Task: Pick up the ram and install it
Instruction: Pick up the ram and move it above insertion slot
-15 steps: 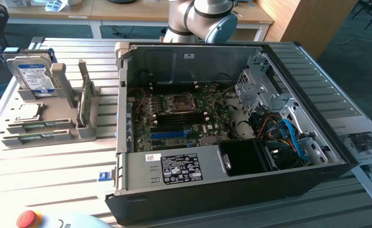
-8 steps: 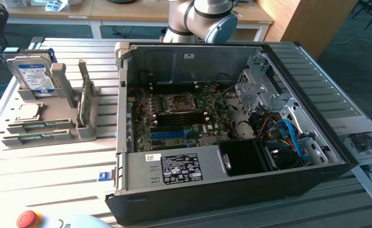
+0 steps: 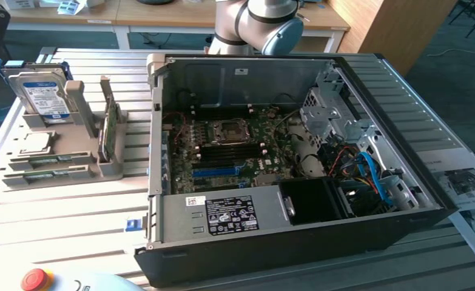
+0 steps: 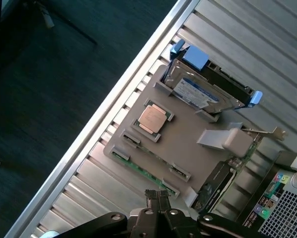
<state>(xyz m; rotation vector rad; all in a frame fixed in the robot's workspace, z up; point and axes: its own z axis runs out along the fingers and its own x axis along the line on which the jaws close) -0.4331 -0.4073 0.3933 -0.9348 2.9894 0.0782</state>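
wrist view: closed gripper [image 4: 157, 195] near ram [image 4: 143, 171]; blue-labelled hard drive [image 4: 198, 93].

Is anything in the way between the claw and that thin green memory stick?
Nothing visible. The shut gripper hangs over the grey holder, with open air down to the ram lying uncovered in its slot along the holder's edge. The hard drive stands at the holder's far end.

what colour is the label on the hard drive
Blue and white label on the silver hard drive; it shows best in the exterior view.
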